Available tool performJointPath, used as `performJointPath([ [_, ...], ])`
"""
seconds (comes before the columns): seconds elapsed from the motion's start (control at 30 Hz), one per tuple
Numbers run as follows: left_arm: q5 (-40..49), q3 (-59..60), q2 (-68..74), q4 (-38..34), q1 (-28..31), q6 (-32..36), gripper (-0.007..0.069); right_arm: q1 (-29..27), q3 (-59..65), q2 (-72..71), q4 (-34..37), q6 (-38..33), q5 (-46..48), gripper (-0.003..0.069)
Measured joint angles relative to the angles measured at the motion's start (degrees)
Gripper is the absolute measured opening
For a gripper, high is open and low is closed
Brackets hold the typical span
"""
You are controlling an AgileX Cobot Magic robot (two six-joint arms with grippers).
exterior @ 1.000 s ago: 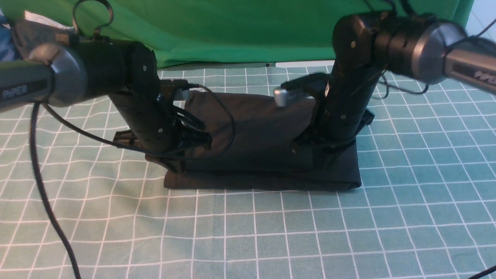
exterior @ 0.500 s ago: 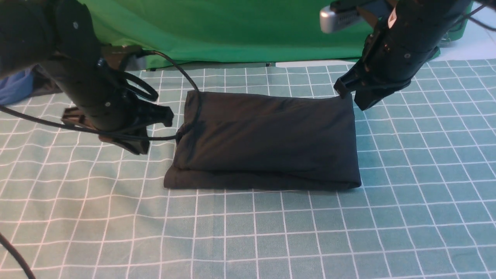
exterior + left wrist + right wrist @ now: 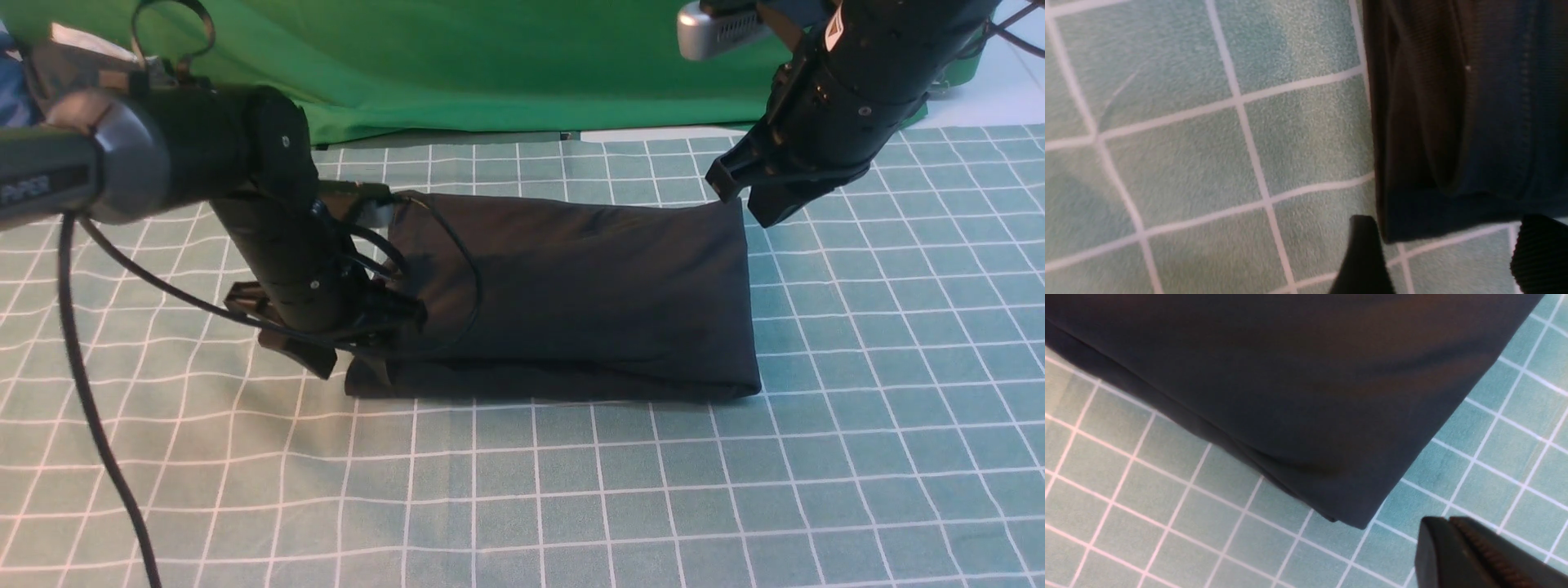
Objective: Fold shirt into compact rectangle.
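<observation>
Your shirt (image 3: 571,294) lies folded mid-frame. Left pincer (image 3: 339,359) straddles its lower-left corner, spread (gripping nothing). Right pincer (image 3: 747,200), upper right, is pressed together.

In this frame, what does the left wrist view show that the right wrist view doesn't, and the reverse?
Only the left wrist view shows the left gripper with jaws apart, straddling a corner of the shirt, plus stitched hems and layered edges. Only the right wrist view shows the right gripper closed, clear of the shirt's smooth folded corner. Both show black fabric lying on the checked green mat.
</observation>
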Motion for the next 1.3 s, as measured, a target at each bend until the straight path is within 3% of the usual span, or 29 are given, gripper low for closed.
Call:
performJointPath([
  [0.17, -1.4, 0.0, 2.3, -0.1, -0.1, 3.0, 0.0491, 0.0, 0.0, 0.0, 0.0, 0.0, -0.2, 0.0021],
  [0.3, -2.9, 0.0, 2.4, -0.7, -0.1, 4.0, 0.0397, 0.0, 0.0, 0.0, 0.0, -0.1, -0.5, 0.0021],
  [0.43, -3.0, 0.0, 2.4, -1.8, -0.2, 5.9, 0.0118, 0.0, 0.0, 0.0, 0.0, -0.4, -0.6, 0.0021],
  [0.53, -2.7, 0.0, 2.4, -1.7, -0.2, 5.9, 0.0044, 0.0, 0.0, 0.0, 0.0, -1.2, -0.6, 0.0021],
  [0.87, 2.1, 1.2, -4.9, 2.4, 1.6, -1.1, 0.0034, -4.0, 0.0, -0.1, -0.1, -3.6, 0.1, 0.0021],
  [1.3, 1.5, 17.7, -18.9, 7.5, 1.6, -9.5, 0.0034, -9.2, 0.1, -3.0, -0.4, -5.4, 0.3, 0.0026],
])
